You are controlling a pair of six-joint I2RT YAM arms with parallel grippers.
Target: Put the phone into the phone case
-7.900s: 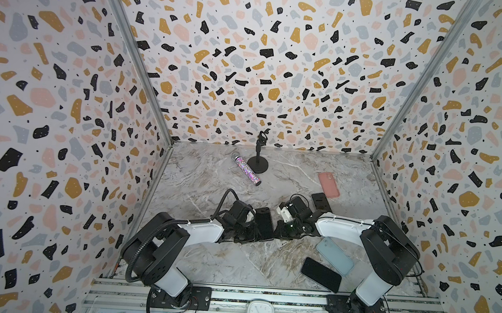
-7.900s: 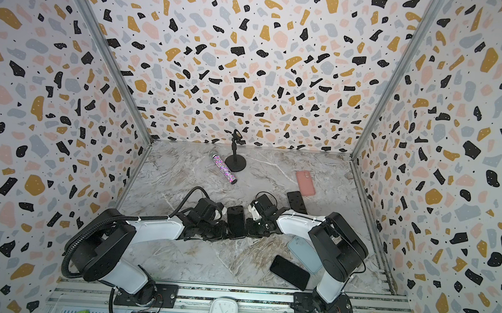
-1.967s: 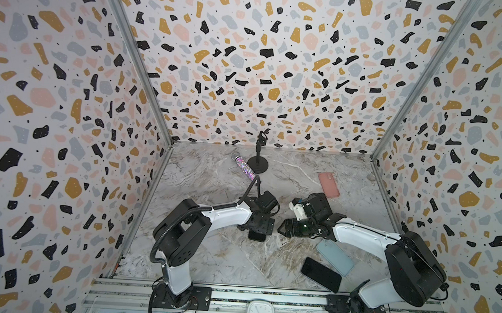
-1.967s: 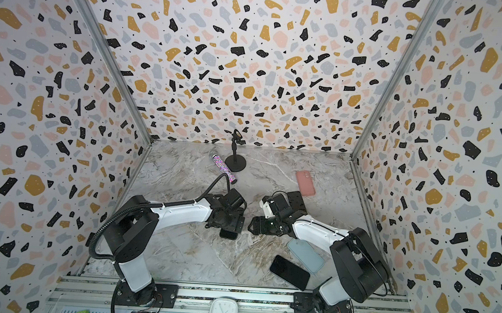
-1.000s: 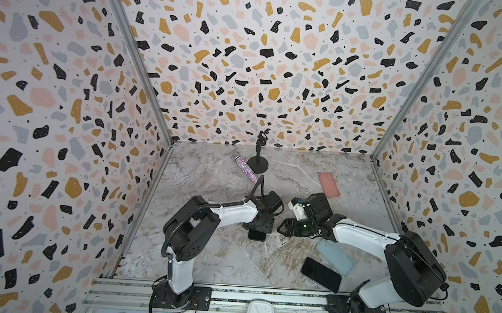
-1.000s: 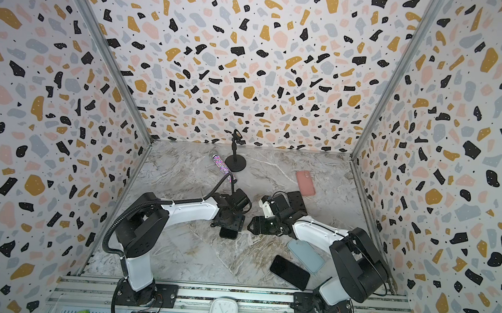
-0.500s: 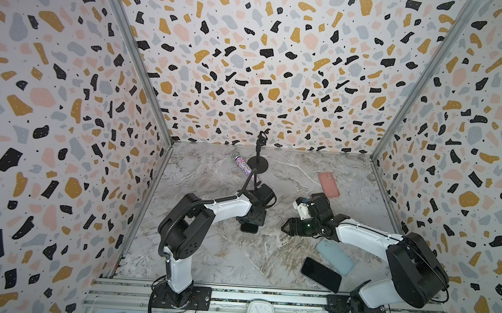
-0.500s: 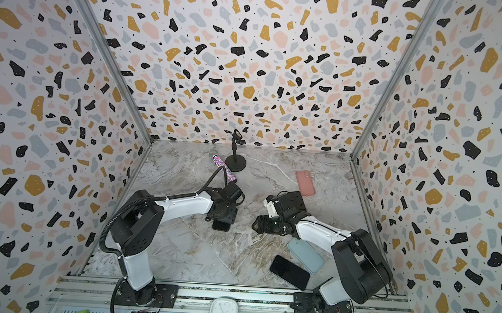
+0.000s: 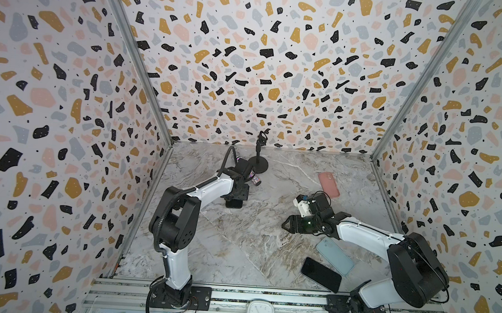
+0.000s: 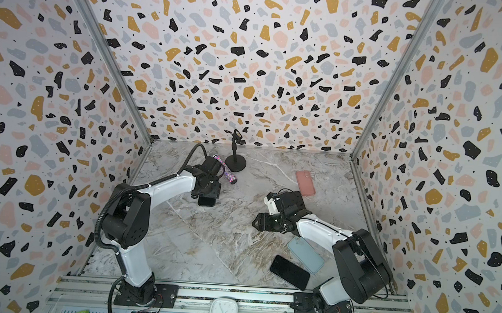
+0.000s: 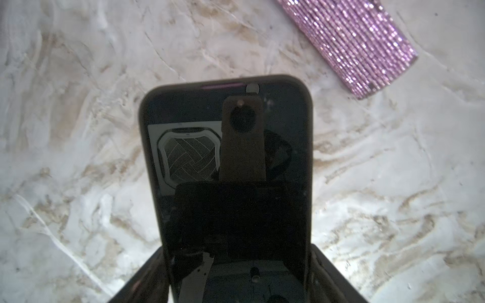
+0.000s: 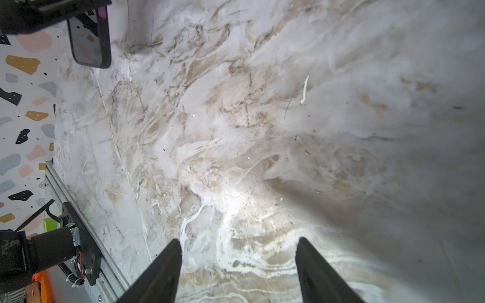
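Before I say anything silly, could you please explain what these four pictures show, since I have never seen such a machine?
The left arm and right arm are robots mounted at the front edge of a marble table. Two pictures look down from overhead and are nearly alike. The other two come from a camera on each arm's wrist. The left end effector is closed on a phone, whose screen faces that camera. The right end effector is open and holds nothing. On the table lie what look like a pink case and a blue case, a second phone, a glitter tube and a small stand.
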